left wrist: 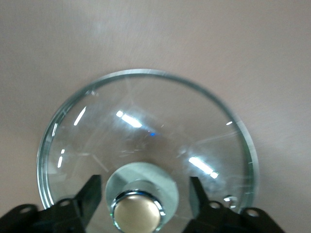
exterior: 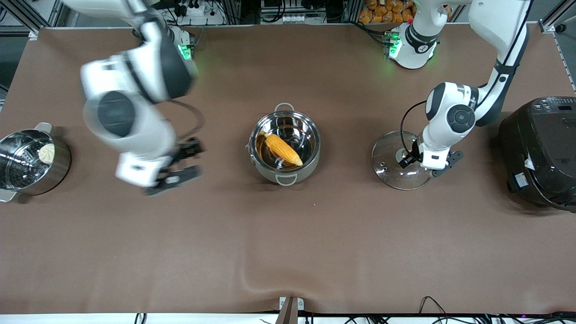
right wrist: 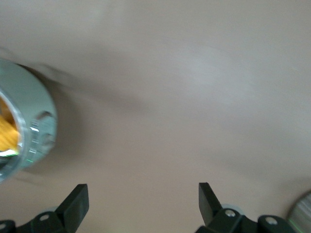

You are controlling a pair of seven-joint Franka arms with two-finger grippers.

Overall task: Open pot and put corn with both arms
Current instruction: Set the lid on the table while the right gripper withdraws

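Observation:
The steel pot (exterior: 315, 157) stands open at the table's middle with the yellow corn (exterior: 283, 150) lying inside it. Its glass lid (exterior: 390, 173) lies flat on the table beside the pot, toward the left arm's end. My left gripper (exterior: 407, 158) is low over the lid, open, with its fingers (left wrist: 90, 194) on either side of the metallic knob (left wrist: 137, 211) and a gap on each side. My right gripper (exterior: 184, 162) is open and empty over bare table beside the pot, toward the right arm's end. The right wrist view shows the pot's wall (right wrist: 34, 116), the corn (right wrist: 7, 128) and the spread gripper (right wrist: 142, 191).
A steamer pot with a white bun (exterior: 27, 162) stands at the right arm's end of the table. A big black rice cooker (exterior: 540, 150) stands at the left arm's end, close to the lid. The brown cloth has a ripple near the front edge (exterior: 270, 274).

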